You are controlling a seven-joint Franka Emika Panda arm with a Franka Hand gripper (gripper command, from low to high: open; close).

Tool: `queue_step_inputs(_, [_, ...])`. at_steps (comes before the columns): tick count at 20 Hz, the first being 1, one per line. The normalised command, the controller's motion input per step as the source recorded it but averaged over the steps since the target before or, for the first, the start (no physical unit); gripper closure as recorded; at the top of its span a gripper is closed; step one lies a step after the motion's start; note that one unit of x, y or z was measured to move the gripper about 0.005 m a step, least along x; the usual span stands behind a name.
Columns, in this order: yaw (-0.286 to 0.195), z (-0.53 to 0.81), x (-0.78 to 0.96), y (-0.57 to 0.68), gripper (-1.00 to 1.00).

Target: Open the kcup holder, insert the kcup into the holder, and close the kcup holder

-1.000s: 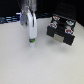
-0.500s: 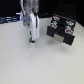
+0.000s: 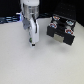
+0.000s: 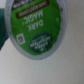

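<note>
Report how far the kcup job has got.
Done: one drawer of the holder looks pulled out. In hand: the gripper hangs over the table, apart from the holder; the wrist view is filled by the kcup, not yet gripped. Left: grip it, insert it and close the holder.

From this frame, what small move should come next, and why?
Probably lower the gripper slightly and close it on the kcup. The wrist view is filled by the kcup, green lid close up, suggesting it is close below the gripper, not yet held, and the holder sits apart from the arm.
</note>
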Motion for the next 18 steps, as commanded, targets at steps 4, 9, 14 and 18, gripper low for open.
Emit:
queue_step_inputs(4, [-0.023,-0.09,-0.03,-0.07,-1.0])
queue_step_inputs(9, [-0.028,-0.05,0.0,-0.07,1.0])
queue_step_inputs(14, [-0.076,0.27,0.19,0.02,1.0])
queue_step_inputs(18, [-0.126,0.18,0.29,-0.01,-1.0])
